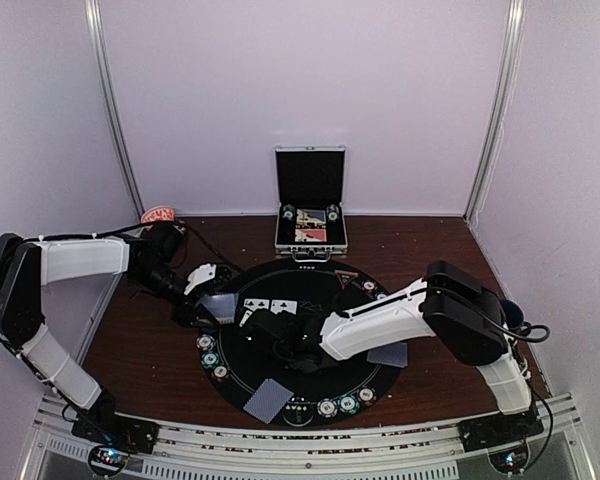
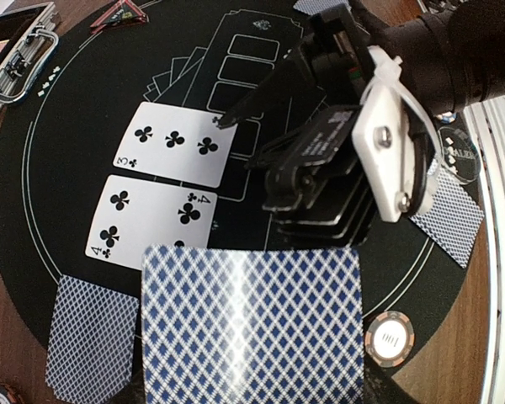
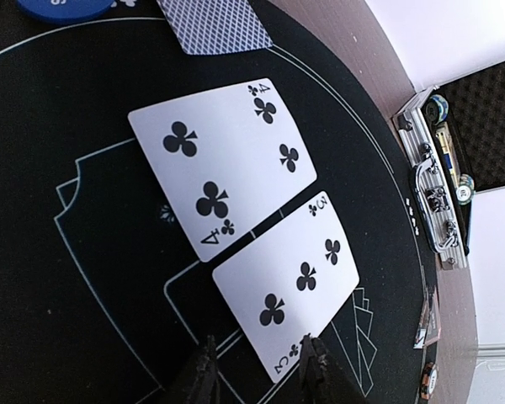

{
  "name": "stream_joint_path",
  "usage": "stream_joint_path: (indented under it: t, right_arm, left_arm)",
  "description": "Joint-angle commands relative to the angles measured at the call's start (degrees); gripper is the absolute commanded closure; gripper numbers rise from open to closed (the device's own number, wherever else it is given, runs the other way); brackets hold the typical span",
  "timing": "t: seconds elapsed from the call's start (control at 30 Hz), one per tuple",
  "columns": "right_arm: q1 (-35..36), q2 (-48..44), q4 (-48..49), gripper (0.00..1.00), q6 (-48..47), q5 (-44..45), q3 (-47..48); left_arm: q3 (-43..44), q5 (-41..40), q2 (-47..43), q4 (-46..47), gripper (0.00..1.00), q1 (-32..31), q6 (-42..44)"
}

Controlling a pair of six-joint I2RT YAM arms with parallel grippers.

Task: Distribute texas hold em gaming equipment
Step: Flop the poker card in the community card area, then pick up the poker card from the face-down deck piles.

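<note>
On the round black mat (image 1: 310,400) lie two face-up cards side by side, the 4 of clubs (image 3: 223,164) and the 3 of clubs (image 3: 288,286). My right gripper (image 3: 259,370) stands open low over the 3's near corner, one fingertip (image 3: 316,364) at the card's edge, and holds nothing. My left gripper (image 1: 210,298) is shut on a blue-backed card (image 2: 252,324) held just above the mat's left side. I cannot tell whether this is one card or a stack, and it hides the fingers. Face-down cards (image 1: 268,400) (image 1: 387,355) and striped chips (image 1: 209,345) (image 1: 347,403) lie round the rim.
The open silver case (image 1: 310,205) stands behind the mat with chips and cards inside. A dark mug (image 1: 515,315) sits behind the right arm. A blue disc (image 3: 63,7) lies near the 4 of clubs. The two grippers are close together over the mat's left half.
</note>
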Motion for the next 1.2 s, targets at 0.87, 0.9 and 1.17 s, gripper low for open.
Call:
stream_joint_path:
  t: [0.87,0.9,1.17]
  right_arm:
    - [-7.5,-22.4,-1.4,0.29,32.9,-29.0,-7.3]
    - [-9.2,-22.7,1.1,0.29,35.7,-34.4,-8.2]
    - [-15.0,-15.1,17.0,0.28,49.7,-57.9,-5.3]
  left_arm:
    - [0.8,1.2,-2.3,3.5,0.4,0.2,0.3]
    - [0.7,1.0,-2.5,3.5,0.4,0.2,0.4]
    - [0.7,-0.4,-2.7,3.2,0.4,1.1,1.6]
